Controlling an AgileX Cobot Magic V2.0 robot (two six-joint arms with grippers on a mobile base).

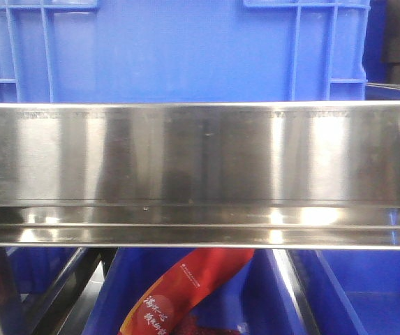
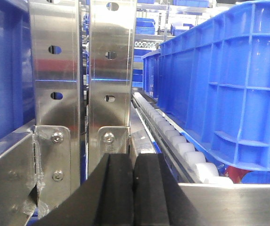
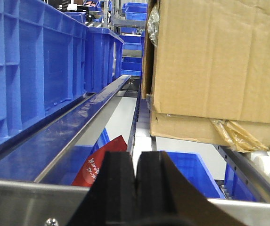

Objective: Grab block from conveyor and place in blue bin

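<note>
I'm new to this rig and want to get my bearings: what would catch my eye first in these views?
The big blue crate fills the top of the front view, behind a shiny steel rail. Below the rail, a red printed packet lies in a lower blue bin. In the right wrist view, a cardboard box looms above the shut right gripper.

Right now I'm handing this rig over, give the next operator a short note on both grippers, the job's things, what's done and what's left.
Left gripper: pads pressed together, holding nothing, facing steel uprights beside a roller track.
Right gripper: pads together, empty, low over a blue bin with a red packet just ahead.
Block and conveyor belt: not visible in any view. The front camera shows a steel rail, a large blue crate behind it, and lower blue bins with a red packet below.
Done: nothing that shows.
Left: find the block, grab it, place it in a blue bin.
</note>
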